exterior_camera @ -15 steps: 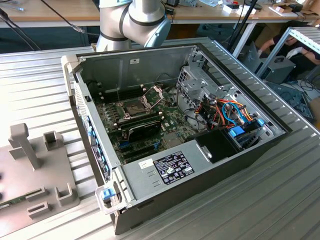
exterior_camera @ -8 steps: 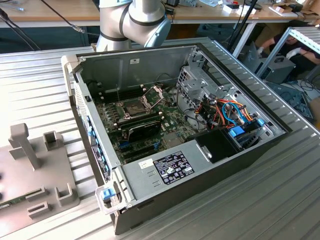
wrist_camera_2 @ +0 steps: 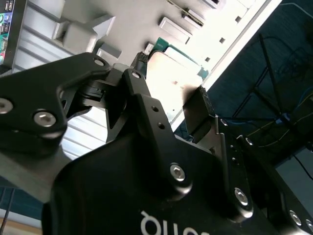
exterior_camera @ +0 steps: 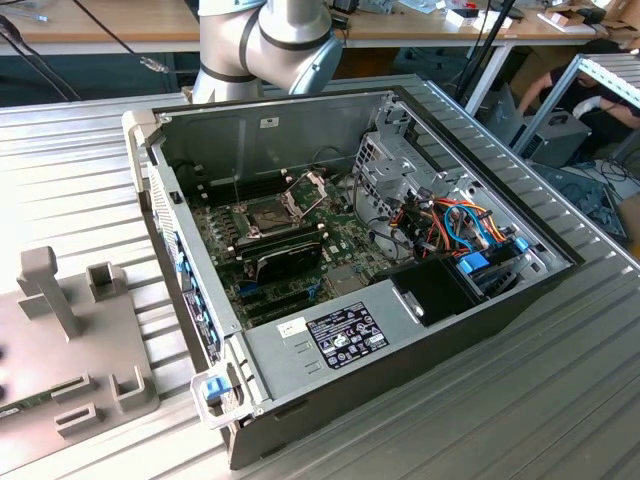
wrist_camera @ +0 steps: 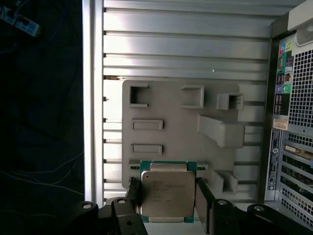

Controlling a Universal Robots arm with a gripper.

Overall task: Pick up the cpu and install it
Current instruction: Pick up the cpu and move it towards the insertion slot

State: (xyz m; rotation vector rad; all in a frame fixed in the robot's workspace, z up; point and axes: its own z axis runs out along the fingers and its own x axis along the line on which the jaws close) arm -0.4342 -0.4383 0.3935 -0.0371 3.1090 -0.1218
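The cpu, a thin square chip with a silver-grey metal top and a green rim, sits between the two black fingers of my gripper. The gripper is shut on the cpu and holds it in the air, well above the grey fixture plate. In the second wrist view the cpu shows pale and flat inside my gripper, with one finger against its edge. In the exterior view the open computer case lies on the table, its motherboard socket uncovered and the hinged frame raised.
The grey fixture plate with raised holders lies at the exterior view's left, beside the case. A black module and drive cage stand near the socket. The ribbed metal table ends close beside the plate; a person sits at the back right.
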